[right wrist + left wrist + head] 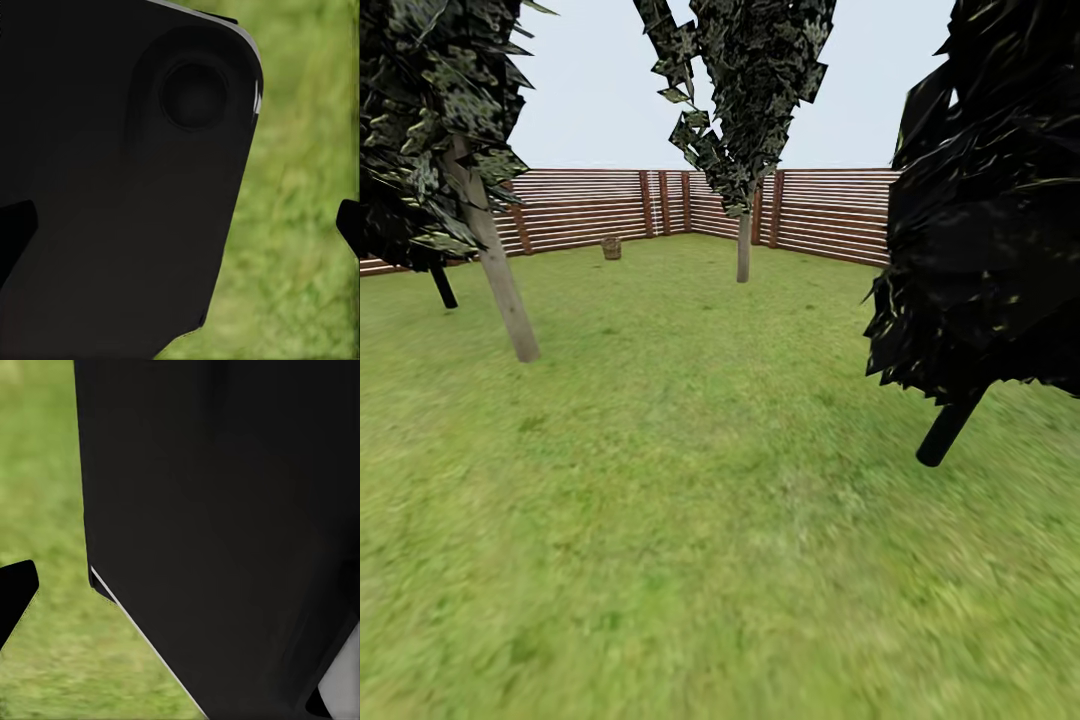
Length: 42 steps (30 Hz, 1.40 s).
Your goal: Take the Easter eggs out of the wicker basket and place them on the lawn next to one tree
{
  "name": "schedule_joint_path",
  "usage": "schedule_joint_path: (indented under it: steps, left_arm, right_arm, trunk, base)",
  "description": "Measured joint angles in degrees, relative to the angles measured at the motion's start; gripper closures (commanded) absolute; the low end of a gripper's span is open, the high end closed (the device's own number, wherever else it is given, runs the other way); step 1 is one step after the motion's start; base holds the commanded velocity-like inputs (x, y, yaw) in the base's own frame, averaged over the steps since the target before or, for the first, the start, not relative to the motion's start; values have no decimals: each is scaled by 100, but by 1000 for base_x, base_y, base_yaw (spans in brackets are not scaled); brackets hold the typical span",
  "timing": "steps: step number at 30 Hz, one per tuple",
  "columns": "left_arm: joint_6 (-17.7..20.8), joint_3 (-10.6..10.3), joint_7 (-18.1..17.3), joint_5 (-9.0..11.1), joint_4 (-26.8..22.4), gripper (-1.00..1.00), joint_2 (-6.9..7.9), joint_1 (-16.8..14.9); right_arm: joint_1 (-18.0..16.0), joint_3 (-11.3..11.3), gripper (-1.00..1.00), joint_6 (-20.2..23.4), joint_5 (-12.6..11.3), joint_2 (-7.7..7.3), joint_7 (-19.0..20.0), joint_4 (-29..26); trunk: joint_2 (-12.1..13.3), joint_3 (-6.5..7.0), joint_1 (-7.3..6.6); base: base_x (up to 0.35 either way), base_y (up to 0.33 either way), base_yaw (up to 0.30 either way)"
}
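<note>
While the robot stood on the lawn [700, 480], the basket [611, 247] sat far off, straight ahead and a little left, near the fence [830, 215] in the far corner of the garden. Eggs could not be made out at that range. Between robot and basket stood two pale-trunked trees, one at near left [500, 280] and one further on at centre [743, 245]; a dark-trunked tree [950, 425] leaned close at right. By my reckoning the coming move was a drive forward, bearing slightly left between the near trees, and neither arm was yet the nearer one.

Each wrist view looked past a dark body panel [225, 525] to grass, which suggests both arms hung tucked at the sides. A dark fingertip [15, 592] edged the left wrist view and two [349, 221] the right; whether either pair of jaws was spread, I could not tell.
</note>
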Motion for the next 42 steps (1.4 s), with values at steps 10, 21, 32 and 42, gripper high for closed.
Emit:
schedule_joint_path:
  steps: [10, 21, 32, 42]
  left_arm:
    - [1, 0, -2, 0, -1, -100, 0, 0]
    - [-3, 0, 0, 0, -2, -100, 0, 1]
    - [-4, 0, 0, 0, -1, -100, 0, 0]
    - [-4, 0, 0, 0, 0, -100, 0, 0]
  right_arm:
    - [0, 15, -100, 17, -15, -44, 3, 48]
    - [-1, 16, -100, 3, -15, -50, 3, 53]
    - [0, 3, -100, -9, -7, -39, -11, -4]
    - [0, -18, -100, -9, -25, -10, -12, -15]
  trunk:
    - [0, 0, 0]
    - [0, 0, 0]
    - [0, 0, 0]
    - [0, 0, 0]
  base:
    - [331, 0, 0]
    - [331, 0, 157]
    - [331, 0, 195]
    - [331, 0, 3]
